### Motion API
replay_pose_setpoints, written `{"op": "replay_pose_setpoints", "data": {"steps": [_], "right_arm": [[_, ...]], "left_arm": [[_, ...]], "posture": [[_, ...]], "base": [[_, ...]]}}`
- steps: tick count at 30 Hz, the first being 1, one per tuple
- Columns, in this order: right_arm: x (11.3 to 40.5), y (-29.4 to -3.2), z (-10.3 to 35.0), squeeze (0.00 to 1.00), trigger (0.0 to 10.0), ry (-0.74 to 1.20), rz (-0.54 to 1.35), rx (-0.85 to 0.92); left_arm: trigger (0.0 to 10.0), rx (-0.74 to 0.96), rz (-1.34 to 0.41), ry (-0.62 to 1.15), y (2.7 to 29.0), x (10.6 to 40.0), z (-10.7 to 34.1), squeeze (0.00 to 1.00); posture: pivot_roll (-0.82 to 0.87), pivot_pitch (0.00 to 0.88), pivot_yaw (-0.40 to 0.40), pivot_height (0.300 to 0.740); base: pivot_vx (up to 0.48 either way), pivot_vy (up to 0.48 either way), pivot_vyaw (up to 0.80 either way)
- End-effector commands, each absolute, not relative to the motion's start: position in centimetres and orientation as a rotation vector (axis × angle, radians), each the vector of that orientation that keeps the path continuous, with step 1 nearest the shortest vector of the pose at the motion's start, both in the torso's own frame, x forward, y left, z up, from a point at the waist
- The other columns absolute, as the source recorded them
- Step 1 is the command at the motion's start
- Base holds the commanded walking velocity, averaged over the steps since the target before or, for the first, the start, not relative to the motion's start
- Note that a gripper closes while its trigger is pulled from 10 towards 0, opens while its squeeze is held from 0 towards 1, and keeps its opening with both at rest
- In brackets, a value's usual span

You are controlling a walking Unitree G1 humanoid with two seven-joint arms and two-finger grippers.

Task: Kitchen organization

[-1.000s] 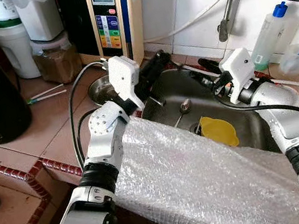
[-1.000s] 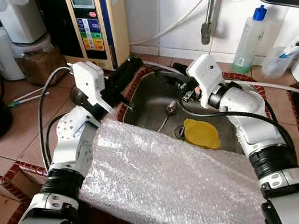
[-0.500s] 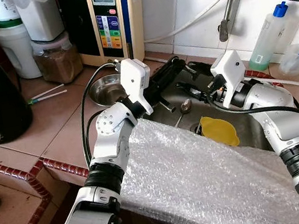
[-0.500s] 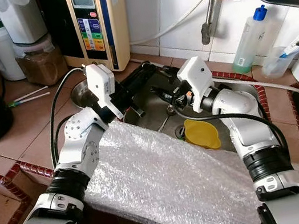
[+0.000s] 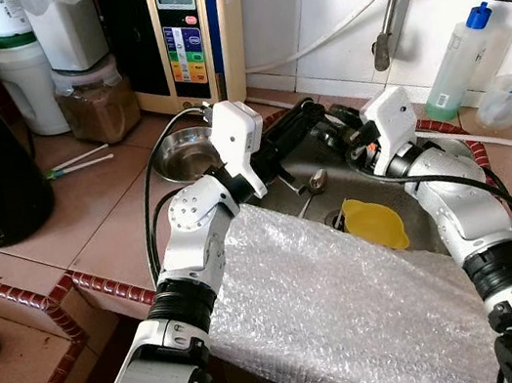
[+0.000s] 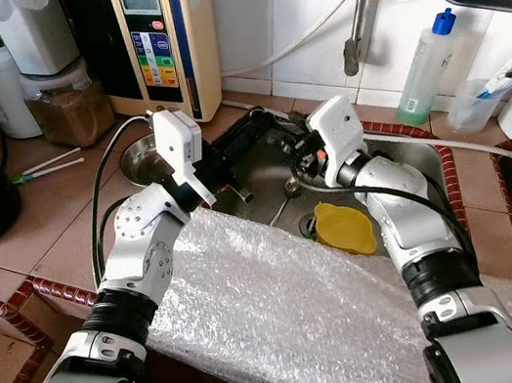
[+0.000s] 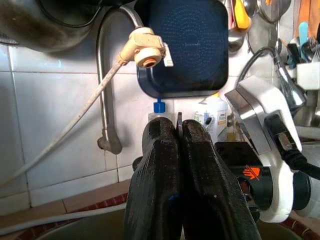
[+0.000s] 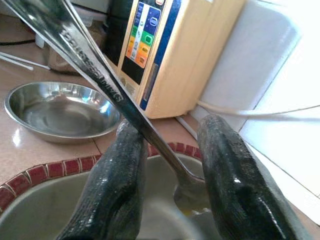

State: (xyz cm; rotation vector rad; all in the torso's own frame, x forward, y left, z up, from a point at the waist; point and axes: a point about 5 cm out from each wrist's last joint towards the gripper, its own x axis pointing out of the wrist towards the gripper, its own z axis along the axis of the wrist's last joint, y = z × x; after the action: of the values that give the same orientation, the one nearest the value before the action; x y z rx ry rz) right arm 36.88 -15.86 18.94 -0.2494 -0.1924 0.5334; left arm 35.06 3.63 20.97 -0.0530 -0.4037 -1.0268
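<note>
Step in hand: judged a spoon handover or lift over the stainless steel sink [image 5: 438, 209], mid-frame in the eye views.
Left gripper [image 7: 179, 150]: fingers pressed together, a thin metal edge pinched at their tips; what it belongs to I cannot tell.
Right gripper [image 8: 167, 165]: fingers parted, straddling the long steel spoon [image 8: 95, 72]; the handle lies against one finger, the other stands apart, so no firm hold shows.
Spoon position: bowl low over the basin, handle slanting to the upper left of the right wrist frame.
Second spoon: a small steel spoon [image 5: 316, 182] lies in the basin, centre of the eye views.
Doing it well: close the right fingers squarely across the handle before anything lets go; keep the spoon over the basin.
Edges: red mosaic tile rim [image 5: 104, 283] at lower left; round steel bowl [image 5: 182, 152] just beside the sink's left edge.
Open room: crinkled bubble wrap sheet [image 5: 357, 313] covers the near rim; yellow plastic lid [image 5: 374, 223] sits on the drain; the way up is the roomiest.
</note>
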Motion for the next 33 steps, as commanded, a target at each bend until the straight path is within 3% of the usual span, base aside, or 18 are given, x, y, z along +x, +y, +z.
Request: {"op": "replay_pose_setpoints", "data": {"steps": [1, 13, 14, 15, 33], "right_arm": [[37.4, -16.6, 19.5, 0.0, 0.0, -0.202, 0.476, -0.245], [37.7, -16.4, 19.4, 0.0, 0.0, -0.213, 0.453, -0.23], [37.7, -16.4, 19.4, 0.0, 0.0, -0.214, 0.452, -0.229], [37.7, -16.4, 19.4, 0.0, 0.0, -0.214, 0.452, -0.227], [37.9, -17.5, 16.7, 0.0, 0.0, -0.087, 0.41, -0.308]], "left_arm": [[10.0, -0.009, -1.052, -0.415, 3.3, 34.7, 21.1, 0.0], [10.0, -0.005, -1.051, -0.389, 3.4, 34.7, 20.4, 0.0], [10.0, -0.01, -1.041, -0.384, 3.4, 34.7, 20.4, 0.24], [10.0, -0.016, -1.034, -0.379, 3.4, 34.8, 20.3, 1.0], [10.0, -0.022, -0.948, -0.3, 5.2, 34.2, 17.9, 1.0]], "posture": [[0.03, 0.0, -0.018, 0.74], [0.04, 0.0, -0.016, 0.74], [0.04, 0.0, -0.017, 0.74], [0.04, 0.0, -0.019, 0.74], [0.07, 0.0, -0.041, 0.74]], "base": [[0.0, 0.0, 0.0], [0.0, 0.0, 0.0], [0.0, 0.0, 0.0], [0.0, 0.0, 0.0], [0.0, 0.0, 0.0]]}}
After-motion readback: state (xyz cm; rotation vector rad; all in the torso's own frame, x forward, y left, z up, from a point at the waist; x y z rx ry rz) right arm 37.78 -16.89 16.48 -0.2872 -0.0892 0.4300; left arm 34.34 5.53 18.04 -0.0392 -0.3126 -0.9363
